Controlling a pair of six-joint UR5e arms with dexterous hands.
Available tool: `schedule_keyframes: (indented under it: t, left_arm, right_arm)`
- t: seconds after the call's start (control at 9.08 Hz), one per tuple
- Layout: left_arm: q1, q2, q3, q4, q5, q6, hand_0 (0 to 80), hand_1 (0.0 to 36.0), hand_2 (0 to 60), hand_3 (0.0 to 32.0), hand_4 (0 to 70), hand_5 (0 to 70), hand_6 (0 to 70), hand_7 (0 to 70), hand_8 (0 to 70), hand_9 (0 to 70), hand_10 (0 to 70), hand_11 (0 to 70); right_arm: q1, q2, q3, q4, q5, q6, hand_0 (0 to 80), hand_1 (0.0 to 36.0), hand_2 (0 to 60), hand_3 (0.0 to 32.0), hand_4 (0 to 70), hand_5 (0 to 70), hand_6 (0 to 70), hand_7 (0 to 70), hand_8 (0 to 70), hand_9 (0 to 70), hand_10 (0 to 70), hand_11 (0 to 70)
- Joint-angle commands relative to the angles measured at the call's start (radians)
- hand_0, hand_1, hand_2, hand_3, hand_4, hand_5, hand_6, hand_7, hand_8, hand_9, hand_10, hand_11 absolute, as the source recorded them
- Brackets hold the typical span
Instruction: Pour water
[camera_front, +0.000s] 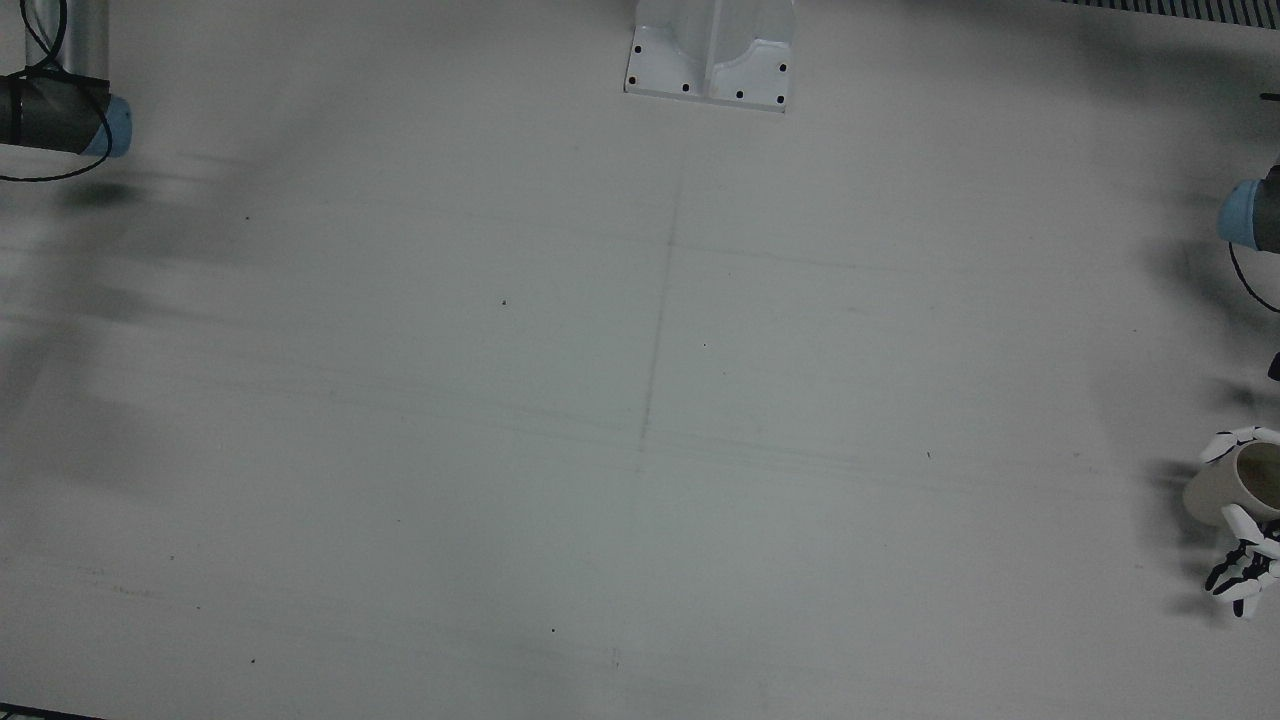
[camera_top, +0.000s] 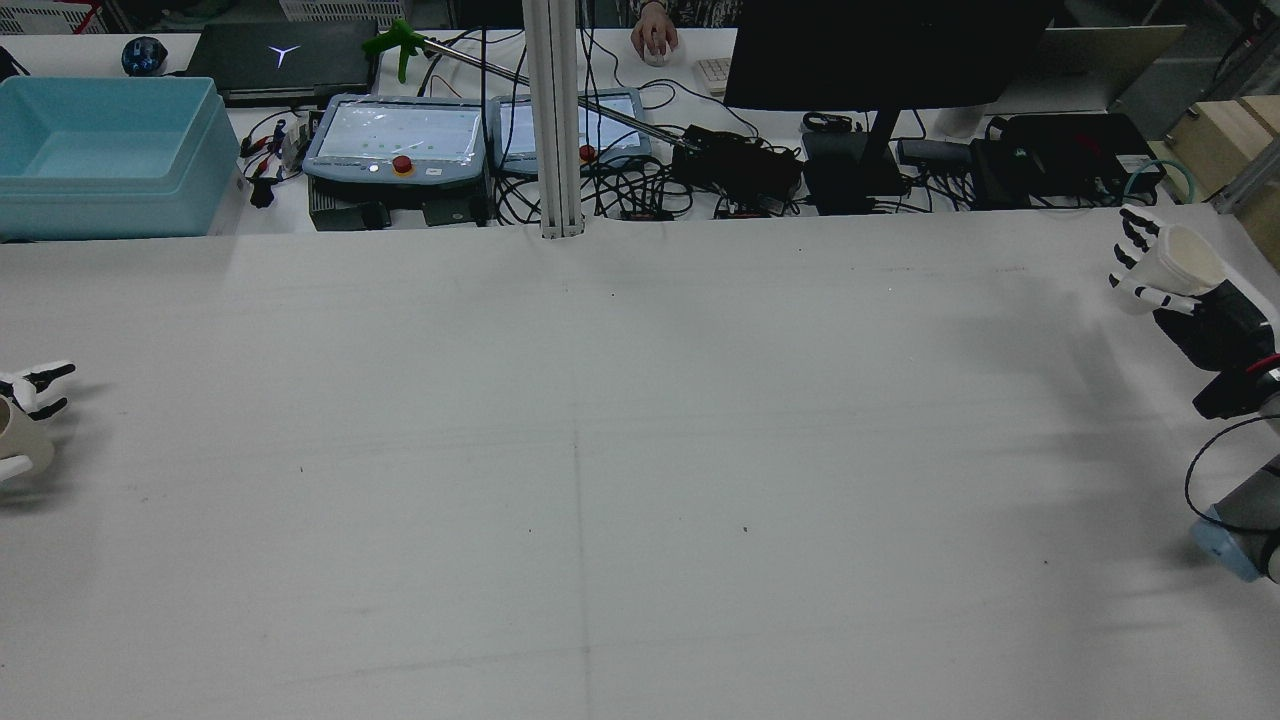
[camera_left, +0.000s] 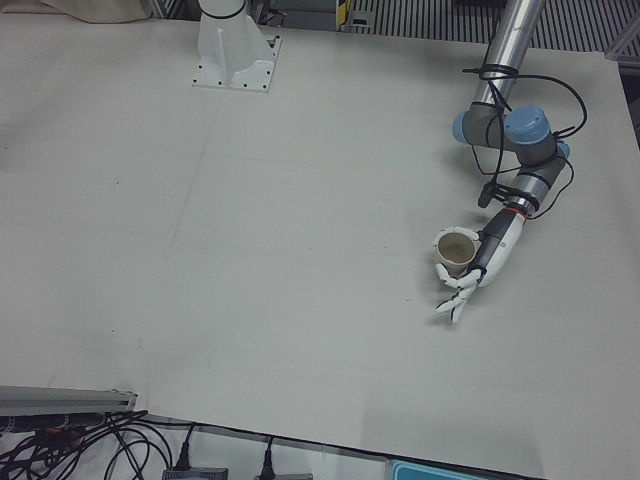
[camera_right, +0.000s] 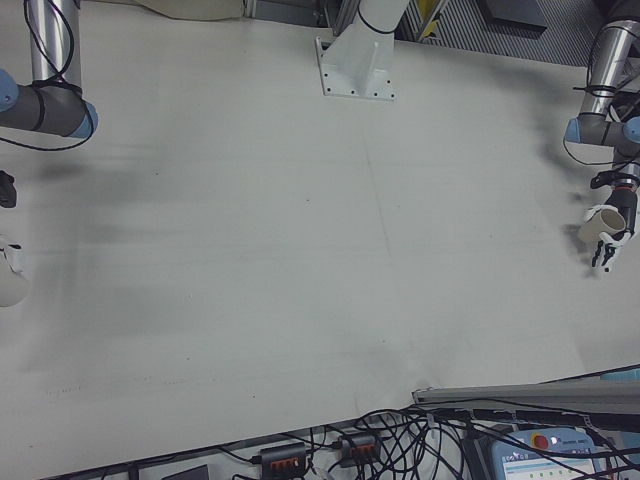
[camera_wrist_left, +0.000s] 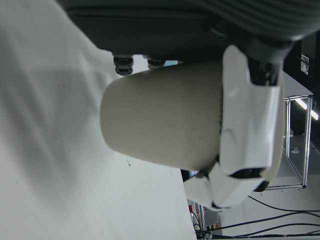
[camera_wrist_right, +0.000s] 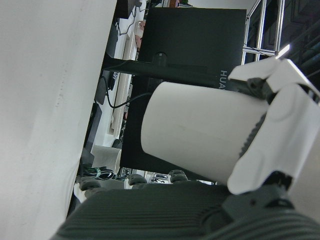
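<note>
My left hand (camera_left: 472, 268) is shut on a beige cup (camera_left: 455, 250) at the left edge of the table, mouth up. It also shows in the front view (camera_front: 1243, 545) with its cup (camera_front: 1222, 486), and in the rear view (camera_top: 25, 395). My right hand (camera_top: 1150, 270) is shut on a second beige cup (camera_top: 1185, 260), held above the table's far right edge and tilted. In the left hand view white fingers (camera_wrist_left: 250, 125) wrap the cup (camera_wrist_left: 160, 120). In the right hand view fingers (camera_wrist_right: 275, 145) wrap the other cup (camera_wrist_right: 195, 132). I cannot see whether either cup holds water.
A white mounting pedestal (camera_front: 710, 55) stands at the table's robot side. Beyond the far edge are a blue bin (camera_top: 105, 160), teach pendants (camera_top: 400, 140), a black monitor (camera_top: 880, 60) and cables. The two hands are a full table width apart.
</note>
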Motion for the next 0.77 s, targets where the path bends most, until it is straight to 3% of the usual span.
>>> schedule_keyframes:
  t: [0.0,0.11,0.22,0.33,0.66]
  left_arm:
    - [-0.004,0.014,0.006,-0.007,0.006,0.023,49.8,8.9,0.5,0.0,29.5,54.6,3.9,11.9,0.0,0.9,0.1,0.7]
    - [0.0,0.014,0.015,-0.007,0.008,0.03,47.2,4.9,0.0,1.6,23.5,4.4,0.3,9.3,0.0,0.4,0.0,0.0]
    - [0.0,0.015,0.029,-0.016,0.008,0.031,46.7,4.2,0.0,11.8,20.0,0.0,0.0,9.0,0.0,0.4,0.0,0.0]
    - [0.0,0.015,0.03,-0.018,0.008,0.033,46.6,3.8,0.0,12.2,20.1,0.0,0.0,9.0,0.0,0.4,0.0,0.0]
    - [-0.002,0.032,0.041,-0.05,0.006,0.043,45.4,2.3,0.0,19.4,15.3,0.0,0.0,7.9,0.0,0.1,0.0,0.0]
  right_arm:
    - [0.033,-0.011,0.081,-0.049,-0.011,0.0,43.8,7.8,0.0,32.0,0.0,0.0,0.0,4.8,0.0,0.0,0.0,0.0]
    - [0.032,-0.011,0.083,-0.058,-0.012,0.0,44.6,8.5,0.0,32.0,0.0,0.0,0.0,5.4,0.0,0.0,0.0,0.0]
    - [0.03,-0.011,0.089,-0.061,-0.012,0.0,45.0,9.3,1.6,32.0,0.0,0.0,0.0,6.1,0.0,0.0,0.0,0.0]
    - [0.032,-0.011,0.106,-0.075,-0.012,0.0,45.1,9.4,2.0,32.0,0.0,0.0,0.0,6.4,0.0,0.0,0.0,0.0]
    - [0.033,-0.011,0.154,-0.129,-0.012,-0.001,45.4,9.7,3.0,32.0,0.0,0.0,0.0,7.3,0.0,0.0,0.0,0.0]
